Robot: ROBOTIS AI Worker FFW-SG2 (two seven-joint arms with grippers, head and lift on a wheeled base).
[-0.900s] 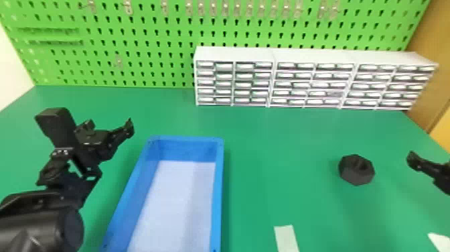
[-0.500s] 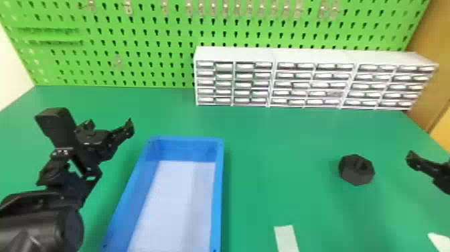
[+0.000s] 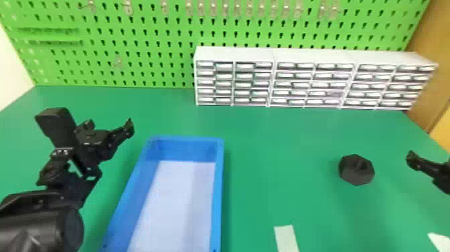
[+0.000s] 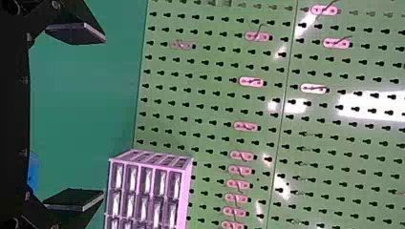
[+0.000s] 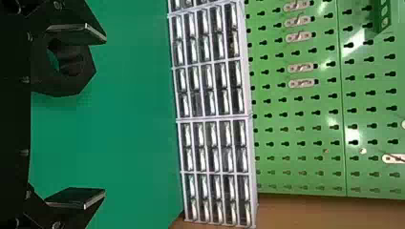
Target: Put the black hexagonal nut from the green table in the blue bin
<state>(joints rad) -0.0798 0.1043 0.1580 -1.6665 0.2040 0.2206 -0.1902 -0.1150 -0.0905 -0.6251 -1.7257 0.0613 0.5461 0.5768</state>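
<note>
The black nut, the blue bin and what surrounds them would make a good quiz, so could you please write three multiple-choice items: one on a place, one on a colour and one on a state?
1. Where is the black hexagonal nut?
A) In the blue bin
B) On the green table
C) On top of the drawer units

2. What colour is the pegboard?
A) White
B) Yellow
C) Green

3. How is the right gripper?
A) Open
B) Shut on the nut
C) Shut on nothing

Key:
1 B: the head view shows it on the tabletop, to the right of the bin.
2 C: its panel is green around the dark holes.
3 A: its two fingers stand wide apart in the right wrist view.
</note>
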